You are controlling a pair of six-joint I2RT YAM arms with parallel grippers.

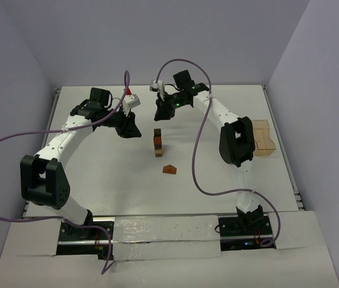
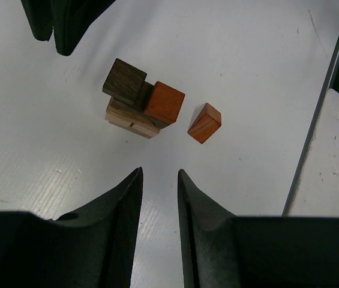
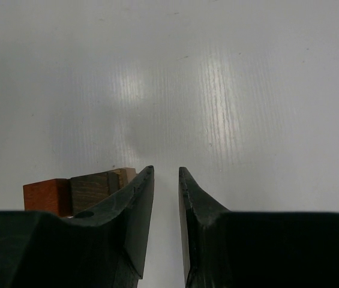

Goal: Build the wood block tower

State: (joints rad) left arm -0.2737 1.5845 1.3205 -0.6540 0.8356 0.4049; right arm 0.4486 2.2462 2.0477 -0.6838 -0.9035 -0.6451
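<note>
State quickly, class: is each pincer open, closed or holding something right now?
Left pincer: slightly open, holding nothing.
Right pincer: slightly open, holding nothing.

One narrow upright stack of small wooden blocks [image 1: 158, 143] on one white worktop [image 1: 97, 180]. Within that stack, counted from the left wrist view:
- one dark brown wooden cube [image 2: 124, 81]
- one orange-red wooden cube [image 2: 164, 102]
- one darker block [image 2: 146, 95] half hidden under those two
- one pale tan base [image 2: 130, 122], one piece or two not clear

One loose reddish-brown wooden block [image 2: 204, 122] apart from the stack. One light-tan wooden box [image 1: 264, 138] near the right edge.

Two white arms, left arm [image 1: 67, 137] and right arm [image 1: 217, 114]. One black two-finger tool each: left tool [image 2: 160, 174], right tool [image 3: 166, 171]. Two purple cables, left cable [image 1: 1, 150] and right cable [image 1: 198, 162].
</note>
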